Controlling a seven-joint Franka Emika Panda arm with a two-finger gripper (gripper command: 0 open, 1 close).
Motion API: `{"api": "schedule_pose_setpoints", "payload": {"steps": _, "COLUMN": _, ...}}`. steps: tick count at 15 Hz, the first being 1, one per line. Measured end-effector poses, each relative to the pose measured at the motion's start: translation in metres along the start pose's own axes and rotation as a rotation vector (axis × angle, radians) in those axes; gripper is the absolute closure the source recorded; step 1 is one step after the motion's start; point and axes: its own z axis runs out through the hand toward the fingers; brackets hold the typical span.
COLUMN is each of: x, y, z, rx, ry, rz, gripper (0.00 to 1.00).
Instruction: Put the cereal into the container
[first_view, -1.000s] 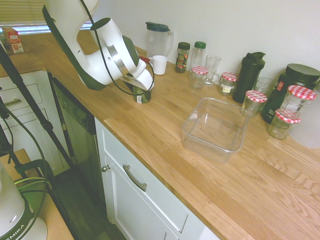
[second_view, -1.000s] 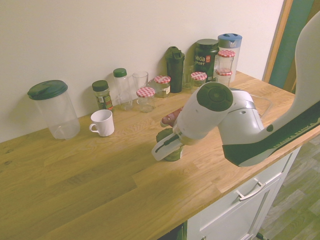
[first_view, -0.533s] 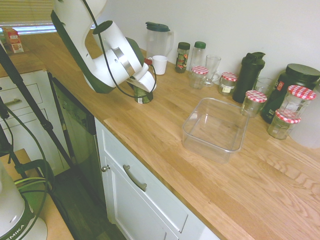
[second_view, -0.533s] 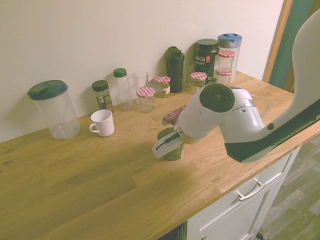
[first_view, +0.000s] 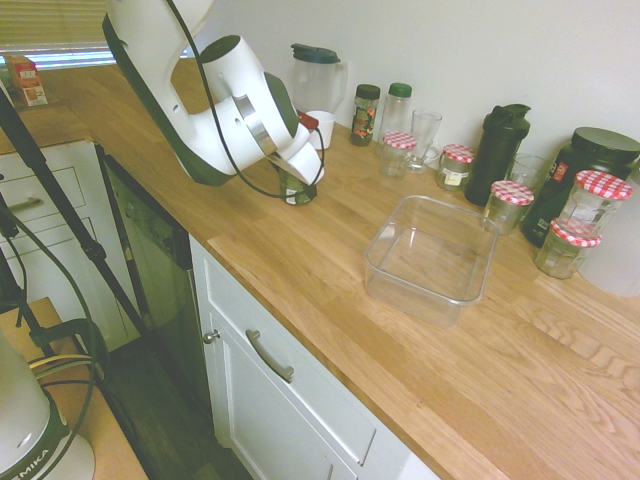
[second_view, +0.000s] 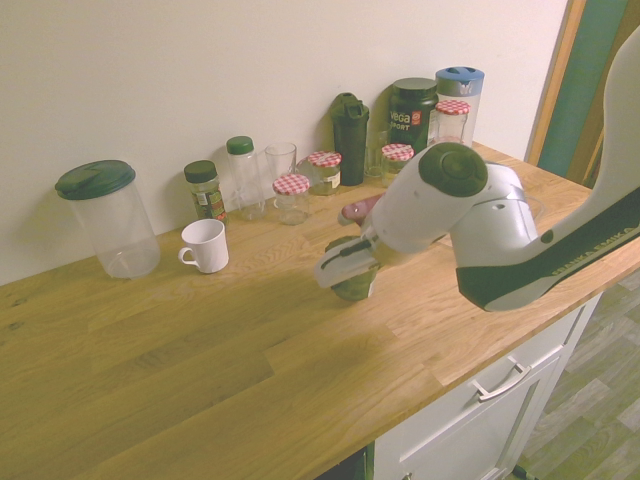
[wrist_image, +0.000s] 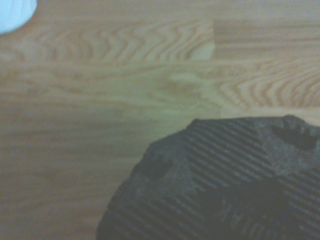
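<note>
Evidently pinched: jar in my grip, tub well apart

My gripper (second_view: 347, 263) is closed around the jar (first_view: 296, 190), over the counter (first_view: 330, 265) near the mug (second_view: 205, 246). In the first exterior view the tub (first_view: 400, 290) lies rightward and nearer the camera; I judge my next move is a carry that way, clearing its rim.

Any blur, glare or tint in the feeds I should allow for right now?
Wrist view: soft focus, dim, the jar's markings hard to read. First exterior view: wide-angle lean at the edges, greenish tint. Second exterior view: yellowish tint, soft shading on the counter.
</note>
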Motion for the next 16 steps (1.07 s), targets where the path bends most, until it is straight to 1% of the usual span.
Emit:
{"api": "schedule_pose_setpoints", "payload": {"steps": 5, "x": 0.085, "y": -0.015, "z": -0.034, "rx": 0.064, "ry": 0.094, "rz": 0.073, "gripper": 1.0}}
{"api": "schedule_pose_setpoints", "payload": {"steps": 7, "x": 0.126, "y": -0.009, "z": -0.042, "rx": 0.061, "ry": 0.141, "rz": 0.096, "gripper": 1.0}}
{"api": "schedule_pose_setpoints", "payload": {"steps": 9, "x": 0.165, "y": 0.01, "z": -0.045, "rx": 0.035, "ry": 0.179, "rz": 0.118, "gripper": 1.0}}
{"api": "schedule_pose_setpoints", "payload": {"steps": 11, "x": 0.191, "y": 0.029, "z": -0.05, "rx": 0.007, "ry": 0.204, "rz": 0.122, "gripper": 1.0}}
{"api": "schedule_pose_setpoints", "payload": {"steps": 16, "x": 0.231, "y": 0.084, "z": -0.054, "rx": -0.107, "ry": 0.22, "rz": 0.13, "gripper": 1.0}}
